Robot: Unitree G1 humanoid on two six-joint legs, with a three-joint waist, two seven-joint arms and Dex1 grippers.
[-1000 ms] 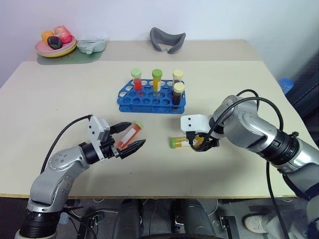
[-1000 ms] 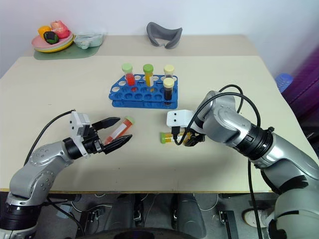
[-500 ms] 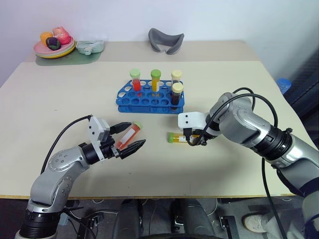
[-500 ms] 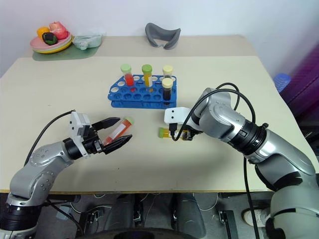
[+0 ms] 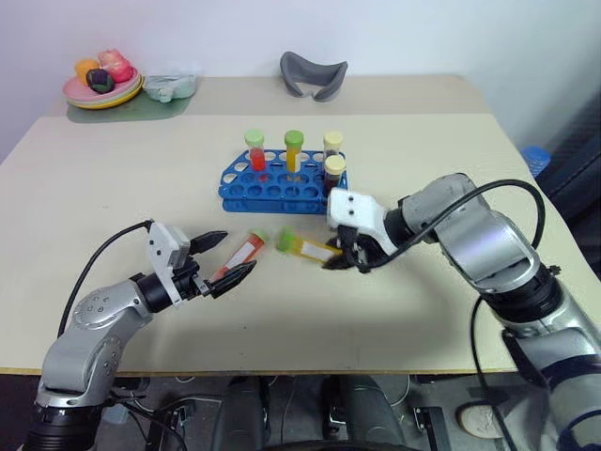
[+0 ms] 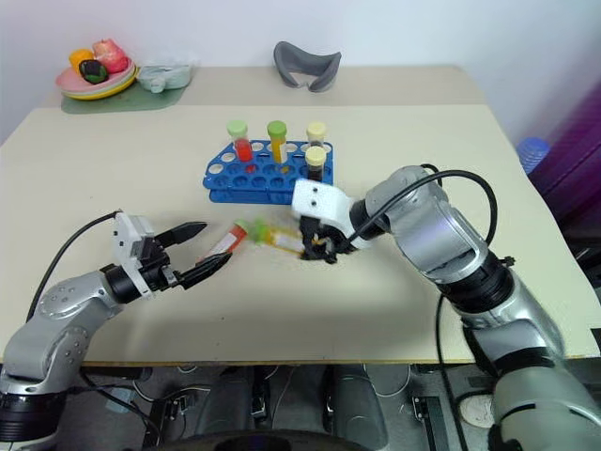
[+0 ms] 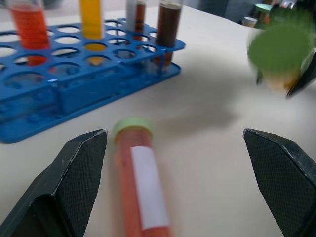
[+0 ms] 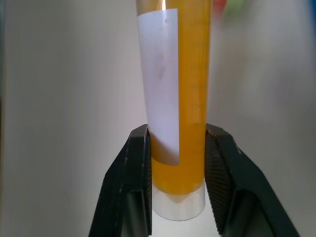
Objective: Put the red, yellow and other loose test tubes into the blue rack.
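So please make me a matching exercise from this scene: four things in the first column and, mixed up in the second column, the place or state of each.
Column 1:
1. yellow tube
2. red tube
3. dark brown tube
4. left claw

Column 2:
A. standing upright in the blue rack
B. open, holding nothing
C. clamped in the right claw, off the table
D. lying on the table

Pairs: 1-C, 2-D, 3-A, 4-B

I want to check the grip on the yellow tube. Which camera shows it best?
The right wrist view: the yellow tube stands large between the right gripper fingers, which clamp its lower end. The eye views show it small, lifted and tilted near the blue rack; the left wrist view catches its green cap.
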